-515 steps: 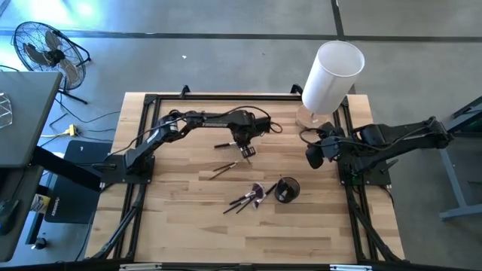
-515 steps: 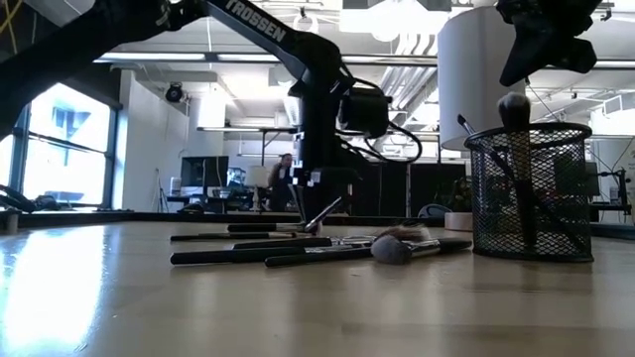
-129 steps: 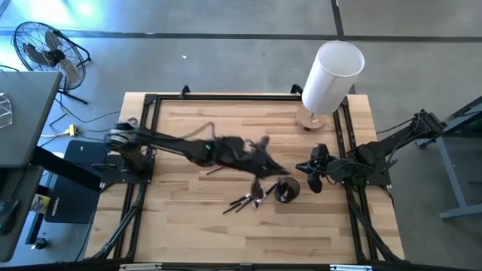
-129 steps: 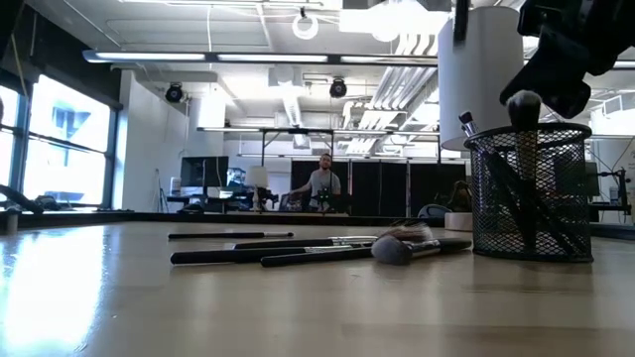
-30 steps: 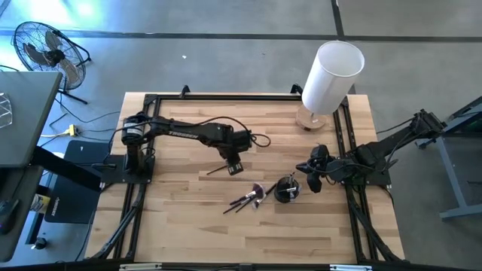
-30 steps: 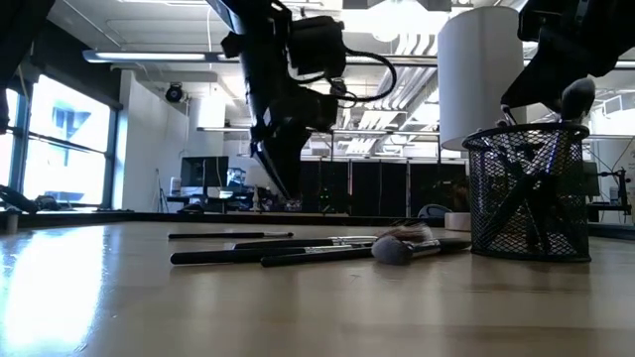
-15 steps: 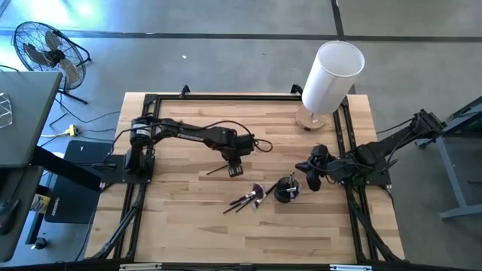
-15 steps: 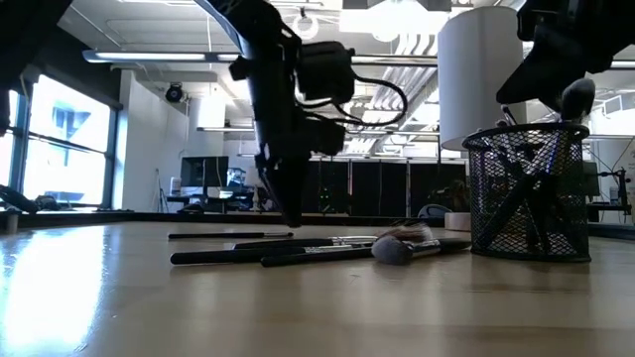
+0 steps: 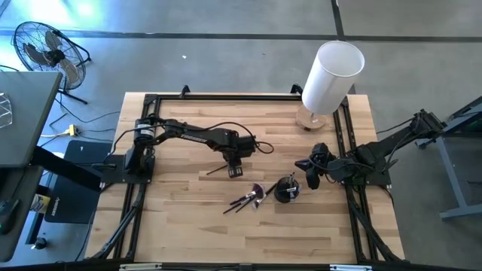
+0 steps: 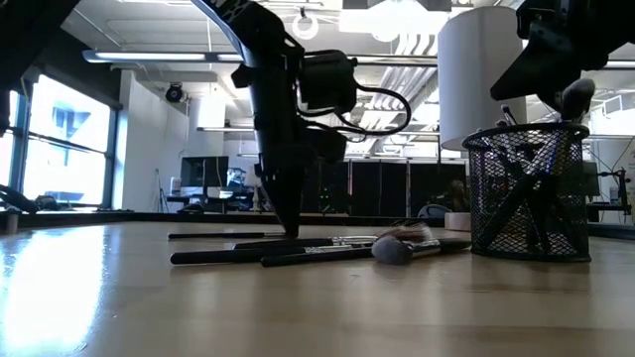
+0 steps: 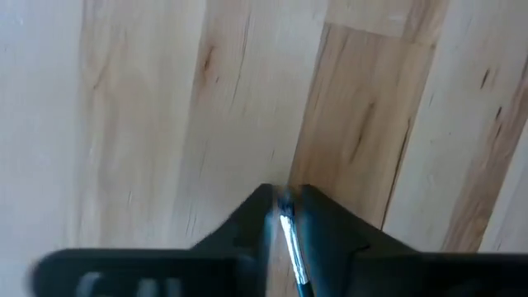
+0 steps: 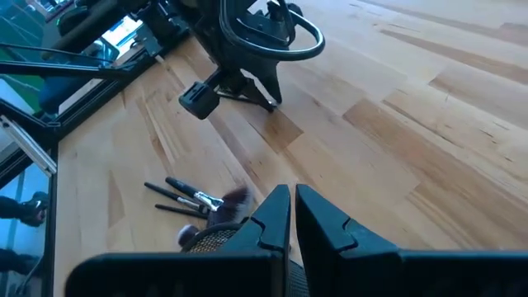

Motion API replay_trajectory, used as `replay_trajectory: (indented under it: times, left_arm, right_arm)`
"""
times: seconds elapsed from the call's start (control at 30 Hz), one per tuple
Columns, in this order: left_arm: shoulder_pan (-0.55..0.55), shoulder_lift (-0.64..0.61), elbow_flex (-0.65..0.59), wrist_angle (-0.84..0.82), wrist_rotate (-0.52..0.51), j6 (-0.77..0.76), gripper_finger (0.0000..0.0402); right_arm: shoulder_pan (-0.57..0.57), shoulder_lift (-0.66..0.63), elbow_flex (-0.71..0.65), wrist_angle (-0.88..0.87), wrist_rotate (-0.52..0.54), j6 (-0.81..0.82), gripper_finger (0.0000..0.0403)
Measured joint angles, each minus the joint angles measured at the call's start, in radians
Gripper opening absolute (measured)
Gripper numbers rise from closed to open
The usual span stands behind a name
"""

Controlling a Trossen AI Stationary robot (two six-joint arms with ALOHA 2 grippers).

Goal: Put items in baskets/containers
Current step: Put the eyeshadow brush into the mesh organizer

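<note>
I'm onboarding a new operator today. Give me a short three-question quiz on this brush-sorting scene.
1. True or false: the left end effector is down at a lone brush on the table.
2. Which stands at the table's far right corner? A) a tall white cylinder B) a floor fan C) a laptop
3. Fill in: the black mesh cup already holds several ____.

Key: 1 true; 2 A; 3 brushes. The right end effector waits shut beside the cup.
</note>
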Motion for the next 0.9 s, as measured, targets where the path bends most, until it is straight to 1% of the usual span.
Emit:
replay_trajectory:
  times: [0.07, 0.1, 0.23, 0.33, 0.43, 0.53, 0.6, 0.67, 0.8, 0.9]
  left_arm:
    - [0.007, 0.001, 0.000, 0.008, 0.025, 0.019, 0.0018]
    - [0.007, 0.001, 0.000, 0.012, 0.038, 0.025, 0.0010]
    - [0.008, 0.002, 0.000, 0.014, 0.054, 0.032, 0.0007]
    - [0.008, 0.003, 0.003, 0.011, 0.054, 0.036, 0.0004]
    - [0.007, 0.009, 0.044, -0.038, 0.050, 0.027, 0.0002]
    - [0.005, 0.017, 0.104, -0.021, 0.056, -0.015, 0.0001]
    - [0.004, -0.001, 0.143, -0.005, 0.071, -0.029, 0.0001]
    - [0.004, -0.034, 0.169, 0.000, 0.077, -0.059, 0.0001]
    - [0.004, -0.102, 0.180, 0.128, 0.073, -0.137, 0.0000]
    - [-0.013, -0.160, 0.180, 0.261, 0.039, -0.169, 0.0000]
  right_arm:
    - [0.000, 0.000, 0.000, 0.000, 0.004, 0.000, 0.0012]
    - [0.000, 0.000, 0.000, -0.001, 0.004, -0.001, 0.0012]
    - [0.000, 0.000, 0.000, -0.003, -0.013, -0.008, 0.0012]
    - [0.000, 0.000, 0.000, -0.010, -0.042, -0.046, 0.0012]
    - [0.000, 0.000, 0.000, -0.010, -0.059, -0.081, 0.0012]
    - [0.000, 0.000, 0.000, -0.010, -0.072, -0.097, 0.0012]
    - [0.000, 0.000, 0.000, -0.016, -0.112, -0.098, 0.0012]
    - [0.000, -0.001, 0.000, -0.044, -0.178, -0.095, 0.0012]
    - [0.013, -0.003, 0.000, -0.110, -0.302, -0.056, 0.0012]
    - [0.060, -0.009, 0.000, -0.134, -0.316, -0.065, 0.0012]
